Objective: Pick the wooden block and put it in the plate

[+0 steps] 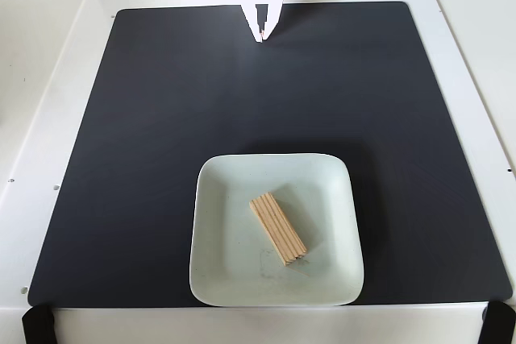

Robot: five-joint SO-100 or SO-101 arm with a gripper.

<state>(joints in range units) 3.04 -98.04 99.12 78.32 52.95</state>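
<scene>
The fixed view shows one dark mat [161, 134] spread over a white table [48, 78], and on the mat one plate [218, 279] and one wooden block [278, 228]. One arm reaches in from the top edge, ending in one gripper [262, 36].

Toward the left of the view the mat is bare. Near the middle, at the lower part of the mat, sits the pale square plate with rounded corners and a raised rim. The single wooden block lies flat inside it, a little right of the plate's centre, set on a diagonal from upper left to lower right, its grooves running along its length. A faint smudge marks the plate floor just below the block.

At the top centre, well apart from the plate, the white gripper points down at the mat's far edge. Its two fingers are drawn together to a narrow tip with no visible gap, and they hold nothing.
</scene>
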